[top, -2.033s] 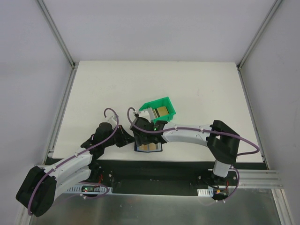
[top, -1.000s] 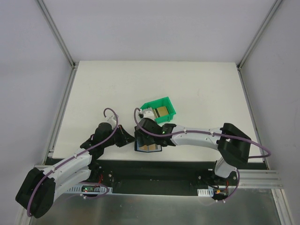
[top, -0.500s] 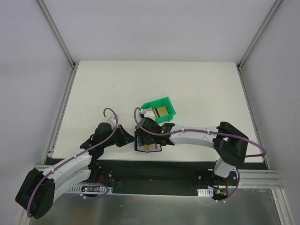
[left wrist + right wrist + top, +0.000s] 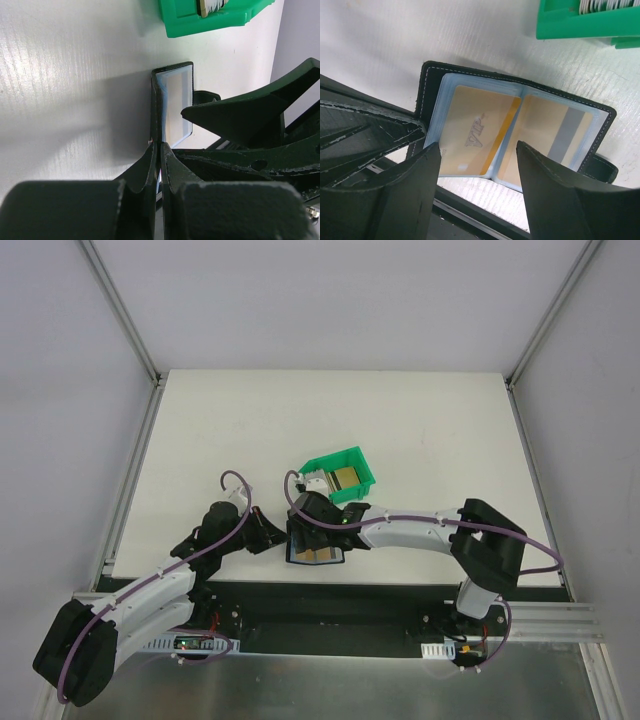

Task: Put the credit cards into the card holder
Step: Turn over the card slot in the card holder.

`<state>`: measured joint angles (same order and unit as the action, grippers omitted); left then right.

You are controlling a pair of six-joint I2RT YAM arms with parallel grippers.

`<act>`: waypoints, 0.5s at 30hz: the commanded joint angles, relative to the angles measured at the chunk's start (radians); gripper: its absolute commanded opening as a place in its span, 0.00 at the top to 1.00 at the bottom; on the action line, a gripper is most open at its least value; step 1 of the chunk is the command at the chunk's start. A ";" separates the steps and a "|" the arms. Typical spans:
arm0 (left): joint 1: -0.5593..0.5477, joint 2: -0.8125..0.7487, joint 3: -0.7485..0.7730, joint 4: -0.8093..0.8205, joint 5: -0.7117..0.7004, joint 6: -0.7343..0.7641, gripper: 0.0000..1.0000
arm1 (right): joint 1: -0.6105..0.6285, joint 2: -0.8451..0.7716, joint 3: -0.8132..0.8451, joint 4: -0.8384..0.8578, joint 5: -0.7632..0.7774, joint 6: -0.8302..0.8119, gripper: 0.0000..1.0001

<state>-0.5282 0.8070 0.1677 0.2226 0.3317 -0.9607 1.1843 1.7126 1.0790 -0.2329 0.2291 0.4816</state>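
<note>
The black card holder (image 4: pixel 318 548) lies open near the table's front edge, bluish-grey inside. In the right wrist view it (image 4: pixel 427 80) holds two gold cards: one marked VIP (image 4: pixel 475 132) on the left, one with a grey stripe (image 4: pixel 555 137) on the right. My left gripper (image 4: pixel 268 534) is shut on the holder's left cover edge (image 4: pixel 159 115), pinning it. My right gripper (image 4: pixel 305 512) is open and empty just above the holder, its fingers (image 4: pixel 415 190) straddling the VIP card. More credit cards (image 4: pixel 344 477) stand in the green bin (image 4: pixel 366 480).
The green open-fronted bin (image 4: pixel 585 22) stands just behind the holder, also in the left wrist view (image 4: pixel 210 22). The table's front edge and the black base strip (image 4: pixel 380 595) lie right below the holder. Both arms crowd the same spot.
The right arm's elbow swung out to the right and partly back, while its gripper stayed over the open holder. The left gripper has kept its hold on the cover.
</note>
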 commanded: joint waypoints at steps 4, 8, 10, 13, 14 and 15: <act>0.005 0.000 0.013 0.027 0.003 -0.006 1.00 | 0.003 -0.033 0.019 0.030 -0.008 0.003 0.35; 0.008 -0.005 0.013 0.027 0.003 -0.006 1.00 | 0.003 -0.016 0.030 0.015 -0.010 0.005 0.34; 0.007 -0.002 0.015 0.027 0.004 -0.004 1.00 | 0.001 -0.002 0.032 0.014 -0.020 0.006 0.34; 0.007 -0.002 0.015 0.026 0.003 -0.003 1.00 | 0.003 0.012 0.048 -0.009 -0.022 0.003 0.34; 0.007 0.000 0.015 0.026 0.001 -0.004 1.00 | 0.003 0.009 0.053 -0.009 -0.020 0.002 0.34; 0.007 0.000 0.013 0.029 0.004 -0.004 1.00 | 0.003 0.002 0.053 -0.002 -0.020 0.000 0.34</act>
<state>-0.5282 0.8074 0.1677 0.2226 0.3317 -0.9607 1.1843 1.7142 1.0817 -0.2325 0.2192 0.4816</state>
